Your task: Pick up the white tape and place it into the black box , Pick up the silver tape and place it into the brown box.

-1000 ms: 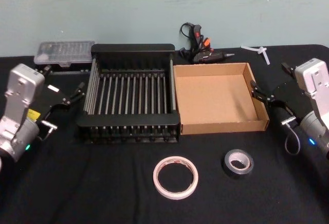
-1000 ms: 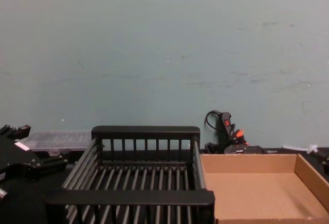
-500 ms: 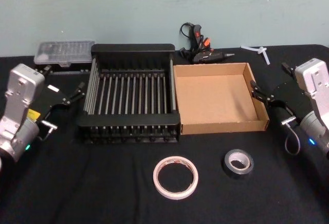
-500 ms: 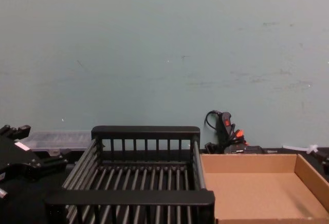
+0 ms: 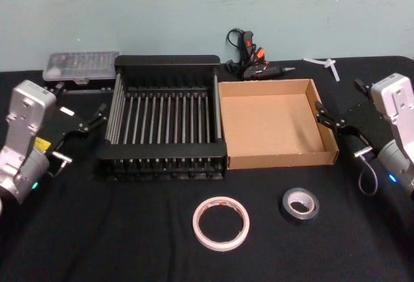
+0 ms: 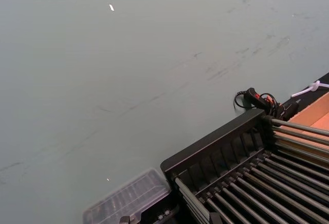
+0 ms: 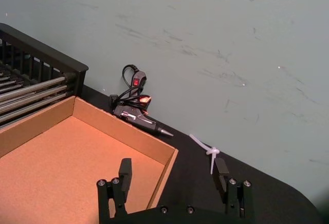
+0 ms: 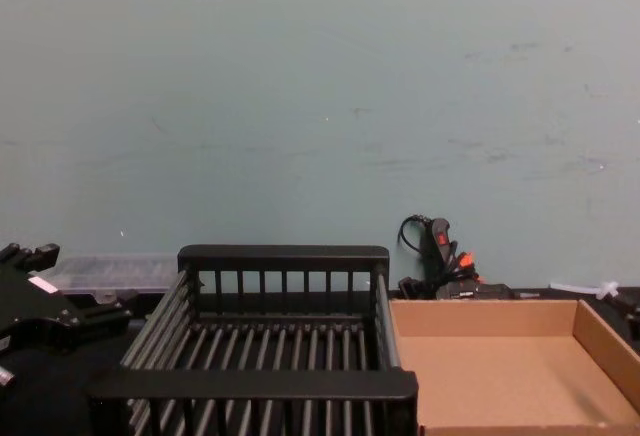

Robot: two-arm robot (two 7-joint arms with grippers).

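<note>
The white tape (image 5: 220,223), a thin ring, lies flat on the black cloth near the front, in the middle. To its right lies the smaller silver tape (image 5: 299,205). Behind them the black box (image 5: 167,61) and the brown box (image 5: 283,160) stand side by side, both with nothing inside; the chest view shows the black box (image 8: 283,256) and the brown box (image 8: 600,341) from the side. My left gripper (image 5: 90,119) hovers open left of the black box. My right gripper (image 5: 333,120) hovers open at the brown box's right wall, its fingers spread wide in the right wrist view (image 7: 173,171).
A clear plastic bit case (image 5: 81,66) sits at the back left. A black glue gun with its cord (image 5: 252,62) lies behind the boxes, and white zip ties (image 5: 325,64) lie at the back right. A teal wall closes off the back.
</note>
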